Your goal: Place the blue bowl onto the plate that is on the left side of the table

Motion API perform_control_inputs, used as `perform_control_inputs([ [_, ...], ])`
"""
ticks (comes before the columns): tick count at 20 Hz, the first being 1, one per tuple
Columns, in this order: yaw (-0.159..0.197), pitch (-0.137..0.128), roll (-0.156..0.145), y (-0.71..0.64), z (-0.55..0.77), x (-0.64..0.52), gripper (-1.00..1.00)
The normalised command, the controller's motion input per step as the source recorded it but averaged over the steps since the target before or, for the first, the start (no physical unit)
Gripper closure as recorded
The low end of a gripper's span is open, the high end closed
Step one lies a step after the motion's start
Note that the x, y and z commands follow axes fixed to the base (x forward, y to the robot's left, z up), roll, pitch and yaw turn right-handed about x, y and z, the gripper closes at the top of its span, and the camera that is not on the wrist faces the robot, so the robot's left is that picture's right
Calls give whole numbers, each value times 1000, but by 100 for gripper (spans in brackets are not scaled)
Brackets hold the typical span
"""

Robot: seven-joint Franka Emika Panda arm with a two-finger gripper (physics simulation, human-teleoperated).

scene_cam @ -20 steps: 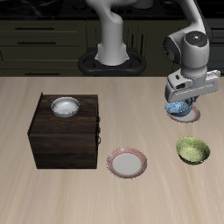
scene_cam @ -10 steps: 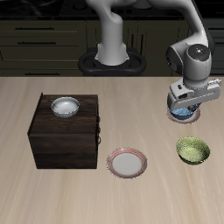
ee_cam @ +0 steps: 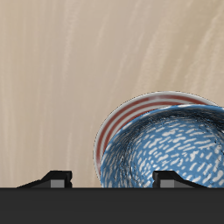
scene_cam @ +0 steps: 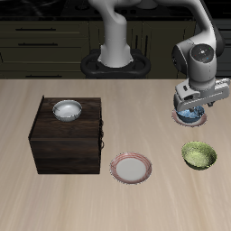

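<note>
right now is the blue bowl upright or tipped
Upright. The wrist view looks into the blue bowl, its rim level over the red-rimmed plate beneath. It rests on the plate.

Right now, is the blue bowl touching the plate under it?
Touching: in the wrist view the blue bowl sits inside the plate's red-striped rim, no gap visible.

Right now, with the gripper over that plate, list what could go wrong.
1. The blue bowl sits on the plate, but it may tip or slide on release.
2. Whether the gripper has let go cannot be told; lifting too soon could drag the bowl off.
3. The green bowl lies close by; a sliding bowl could knock it.
</note>
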Motion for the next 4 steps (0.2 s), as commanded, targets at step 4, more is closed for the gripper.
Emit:
perform_control_inputs([
  [4,-8,-46,43,1,222,-90,-100],
])
